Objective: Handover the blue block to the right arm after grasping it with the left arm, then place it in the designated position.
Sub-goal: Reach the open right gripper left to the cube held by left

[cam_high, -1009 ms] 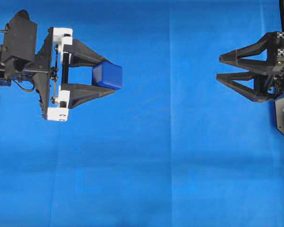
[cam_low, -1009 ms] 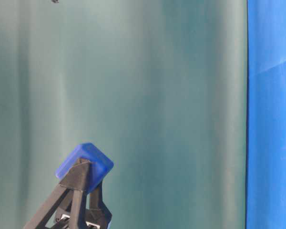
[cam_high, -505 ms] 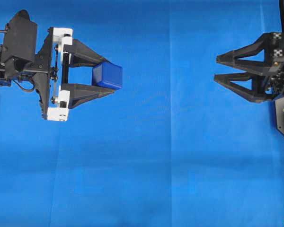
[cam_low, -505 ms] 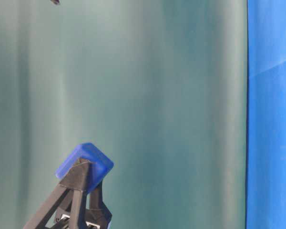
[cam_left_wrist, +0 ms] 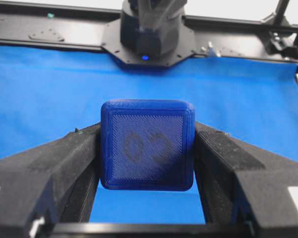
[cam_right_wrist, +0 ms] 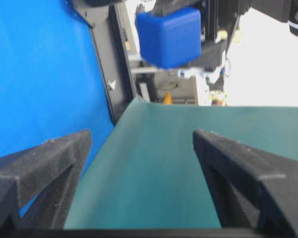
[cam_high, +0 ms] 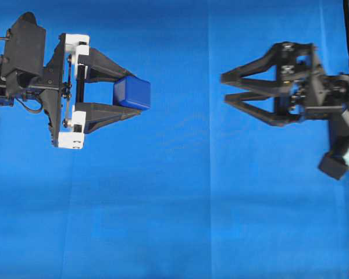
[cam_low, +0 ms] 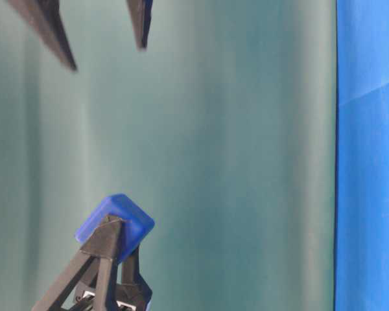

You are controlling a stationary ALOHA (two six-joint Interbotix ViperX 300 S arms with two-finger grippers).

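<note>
Two grippers apart | left gripper (cam_high: 134, 96) clamps blue block (cam_high: 132, 93) at its fingertips above blue cloth (cam_high: 174, 203) | right gripper (cam_high: 224, 87) spread wide, empty | risk: misaligned approach knocks the shallow-held block loose

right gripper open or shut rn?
Open. The right gripper has its fingers spread wide with nothing between them; the blue block sits in the left gripper.
</note>
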